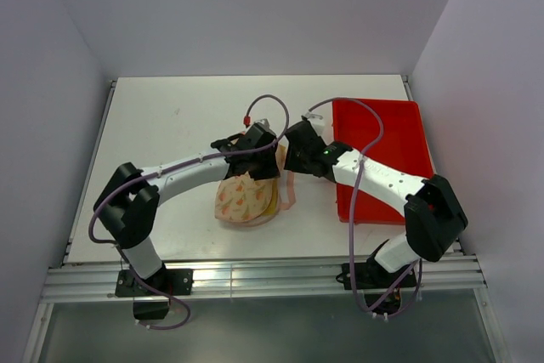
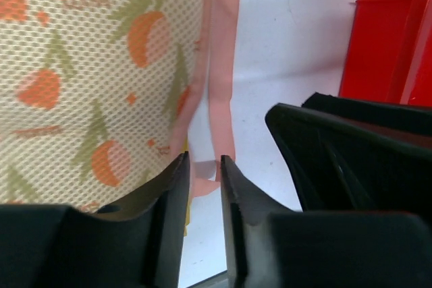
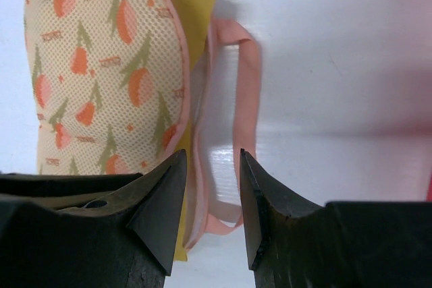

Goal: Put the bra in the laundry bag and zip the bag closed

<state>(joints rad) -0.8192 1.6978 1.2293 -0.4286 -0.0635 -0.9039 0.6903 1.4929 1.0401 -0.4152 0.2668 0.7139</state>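
Observation:
The laundry bag (image 1: 245,197) lies folded shut at mid-table, its cream mesh with orange print facing up; it also shows in the left wrist view (image 2: 88,79) and the right wrist view (image 3: 101,65). The mustard-yellow bra (image 3: 194,6) sticks out only as slivers along the bag's right edge, and a sliver shows in the left wrist view (image 2: 187,217). A pink strap loop (image 3: 250,99) trails from that edge onto the table. My left gripper (image 1: 262,159) (image 2: 201,163) hovers over the strap, jaws a narrow gap apart, holding nothing. My right gripper (image 1: 296,161) (image 3: 212,156) is open, straddling the loop from above.
A red plastic tray (image 1: 382,138) sits just right of the bag, under my right arm, and shows in the left wrist view (image 2: 385,32). The two grippers are close together; the right one fills the left wrist view's right side (image 2: 351,160). Walls enclose the white table.

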